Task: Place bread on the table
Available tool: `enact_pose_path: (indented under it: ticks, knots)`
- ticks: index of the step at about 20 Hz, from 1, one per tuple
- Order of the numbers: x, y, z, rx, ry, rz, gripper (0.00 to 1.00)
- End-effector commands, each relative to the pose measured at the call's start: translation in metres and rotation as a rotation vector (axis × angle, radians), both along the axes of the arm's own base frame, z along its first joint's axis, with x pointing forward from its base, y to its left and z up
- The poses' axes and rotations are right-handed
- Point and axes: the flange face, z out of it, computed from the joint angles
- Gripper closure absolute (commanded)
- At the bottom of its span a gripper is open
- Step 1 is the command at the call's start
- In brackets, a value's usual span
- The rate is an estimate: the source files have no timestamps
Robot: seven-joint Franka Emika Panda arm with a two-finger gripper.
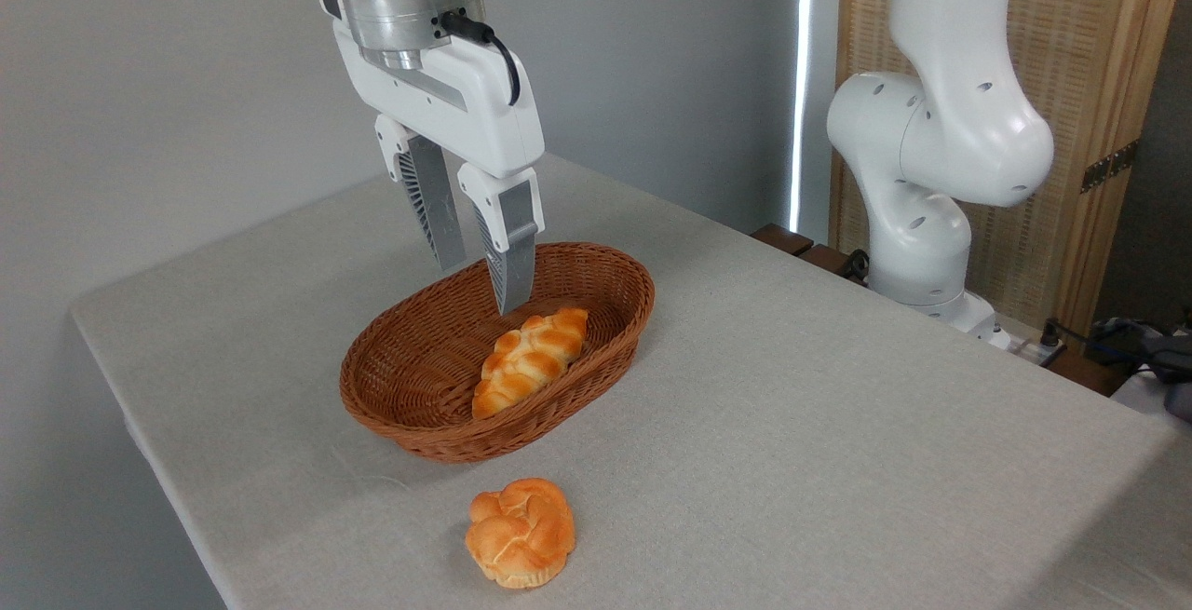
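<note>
- My gripper (484, 286) hangs above the wicker basket (410, 405), fingers spread with a clear gap between them, pinching nothing.
- The bread (531, 360), the long braided loaf, lies inside the basket a little right of its middle, one tapered end up near the far rim and the other down toward the near rim. It is not yet on the table (838, 424).
- My fingertips sit just above and to the left of the loaf's far end, apart from it, so I judge the grasp has not begun.
- Risk one: the loaf leans against the basket wall. If I come down as I am, one finger may strike the wicker rim or wedge between loaf and wall, tipping or dragging the basket.
- Risk two: closing on the tapered tip rather than the thick middle gives a poor hold; the loaf could swing or slip out as I lift.
- Risk three: the braided crust looks smooth and rounded, so a shallow pinch may squeeze it out sideways.
- Risk four: the round bun (520, 532) rests on the cloth just in front of the basket. Setting the loaf down there could knock it, so open cloth to the right looks safer.
</note>
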Motion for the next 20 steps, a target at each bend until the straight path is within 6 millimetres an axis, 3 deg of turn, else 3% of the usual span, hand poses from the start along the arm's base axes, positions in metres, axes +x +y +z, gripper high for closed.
enact_pose_path:
  ticks: [1,14,20]
  knots:
    - [0.003,0.004,0.001,0.010,-0.012,0.017,0.00]
    - [0.003,0.004,0.000,0.010,-0.010,0.016,0.00]
    - [-0.012,-0.005,-0.009,0.006,0.013,-0.002,0.00]
